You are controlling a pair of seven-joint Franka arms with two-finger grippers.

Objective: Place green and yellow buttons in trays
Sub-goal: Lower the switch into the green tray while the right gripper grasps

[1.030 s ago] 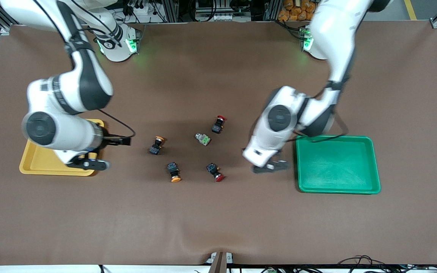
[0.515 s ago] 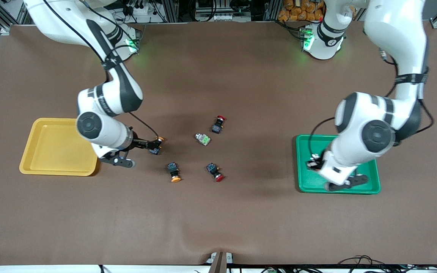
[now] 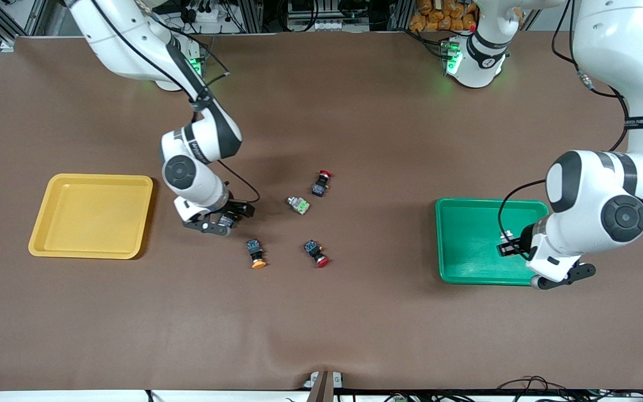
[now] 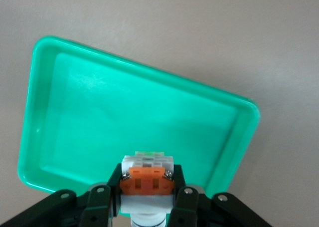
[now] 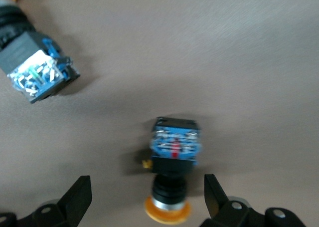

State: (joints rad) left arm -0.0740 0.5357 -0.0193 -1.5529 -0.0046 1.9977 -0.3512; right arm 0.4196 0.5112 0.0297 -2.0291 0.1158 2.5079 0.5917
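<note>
- Overhead, the left gripper (image 4: 147, 199) pinches an orange-faced whitish button (image 4: 146, 175) above the green tray (image 3: 466, 262).
- Right gripper (image 5: 147, 197), fingers spread, straddles an orange-capped black button (image 5: 172, 164) near the yellow tray (image 3: 53, 245).

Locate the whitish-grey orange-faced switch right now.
The orange-faced switch is clamped in the left gripper, up in the air over the green tray.
</note>
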